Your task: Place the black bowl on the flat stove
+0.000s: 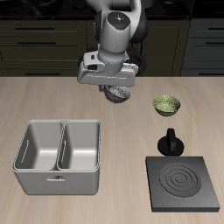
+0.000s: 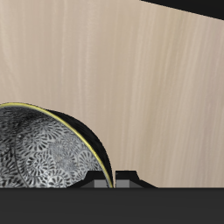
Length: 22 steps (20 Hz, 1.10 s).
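Note:
The black bowl (image 1: 117, 94) hangs under my gripper (image 1: 115, 88) at the back middle of the table, lifted a little above the wood. In the wrist view the bowl (image 2: 44, 153) is very close, showing its grey-white speckled inside and a thin yellow rim. The gripper is shut on the bowl's rim. The flat stove (image 1: 182, 182), a black square plate with dark rings, lies near the table's front edge, far from the bowl and nearer the camera.
An olive-green patterned bowl (image 1: 166, 106) sits beside the held bowl. A small black control knob (image 1: 171, 143) stands just behind the stove. A grey double-basin tray (image 1: 59, 156) lies toward the front, on the other side from the stove.

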{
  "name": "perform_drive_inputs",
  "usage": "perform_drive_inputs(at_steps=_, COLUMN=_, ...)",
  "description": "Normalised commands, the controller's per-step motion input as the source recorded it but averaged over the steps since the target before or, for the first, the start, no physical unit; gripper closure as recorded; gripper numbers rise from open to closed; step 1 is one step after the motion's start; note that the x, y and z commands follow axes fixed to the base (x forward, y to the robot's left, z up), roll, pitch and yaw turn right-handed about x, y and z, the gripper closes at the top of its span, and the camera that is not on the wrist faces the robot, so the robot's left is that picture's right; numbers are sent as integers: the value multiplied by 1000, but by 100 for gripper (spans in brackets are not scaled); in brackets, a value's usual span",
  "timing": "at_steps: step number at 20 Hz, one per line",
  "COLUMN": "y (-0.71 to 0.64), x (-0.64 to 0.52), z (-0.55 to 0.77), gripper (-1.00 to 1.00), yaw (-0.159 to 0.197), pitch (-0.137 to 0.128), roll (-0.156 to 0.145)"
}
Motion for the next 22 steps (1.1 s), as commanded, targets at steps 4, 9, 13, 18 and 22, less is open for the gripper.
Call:
perform_drive_inputs(at_steps=4, y=72, x=25, z=494, gripper=100, yaw=11, pitch=-95, roll=26)
perform_drive_inputs(at_steps=9, y=111, x=29, z=474, gripper=100, yaw=3, pitch=-94, roll=26)
perform_drive_inputs(at_steps=13, y=5, x=24, z=143, gripper=100, yaw=20, pitch=-31, roll=6)
perform_drive_inputs(at_steps=18, y=-71, x=140, z=24, gripper=100, yaw=-4, pitch=19, roll=-1)
perform_drive_inputs(at_steps=22, y=-18, x=236, z=168, gripper=100, yaw=21, pitch=6, roll=-8)
